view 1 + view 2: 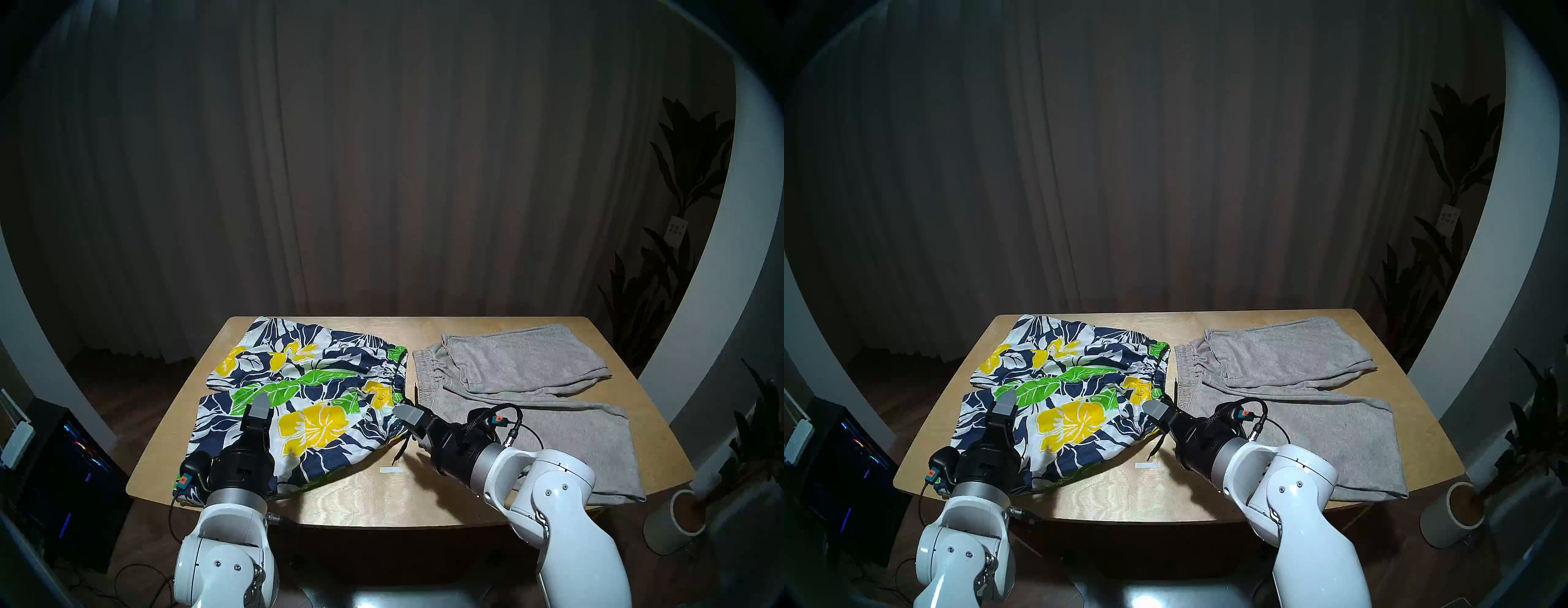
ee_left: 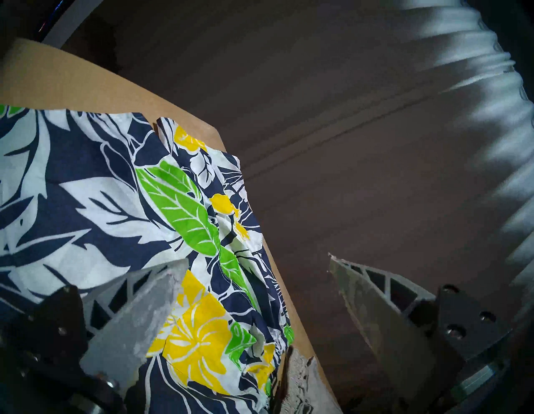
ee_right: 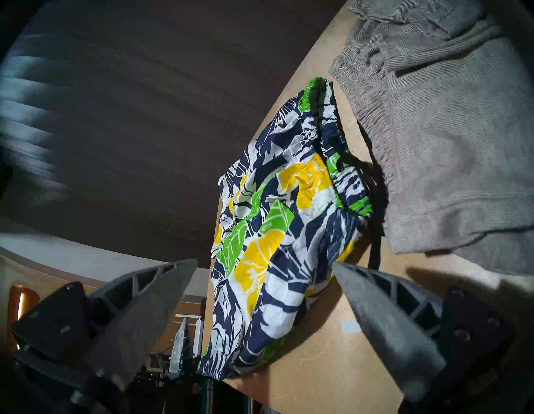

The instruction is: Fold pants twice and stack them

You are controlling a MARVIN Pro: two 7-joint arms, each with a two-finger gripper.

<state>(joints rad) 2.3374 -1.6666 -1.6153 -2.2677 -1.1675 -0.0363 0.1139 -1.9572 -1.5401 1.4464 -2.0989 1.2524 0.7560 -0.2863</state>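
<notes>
Nearby, the leaf-print shorts [image 1: 297,399] overhang the tabletop's [image 1: 382,505] near-left edge; grey shorts [image 1: 530,382] fill its right. Both end effectors, left [image 2: 254,283] and right [image 3: 265,277], gape wide, holding nothing.

- Both arms wear glossy white rounded shells with small dark screws.
- Silver collar, then black wrist housing on each.
- Left gripper [image 1: 259,406] and right gripper [image 1: 405,414]: grey, ribbed, wedge-shaped fingers.
- Black cables, orange-and-teal plugs.
</notes>
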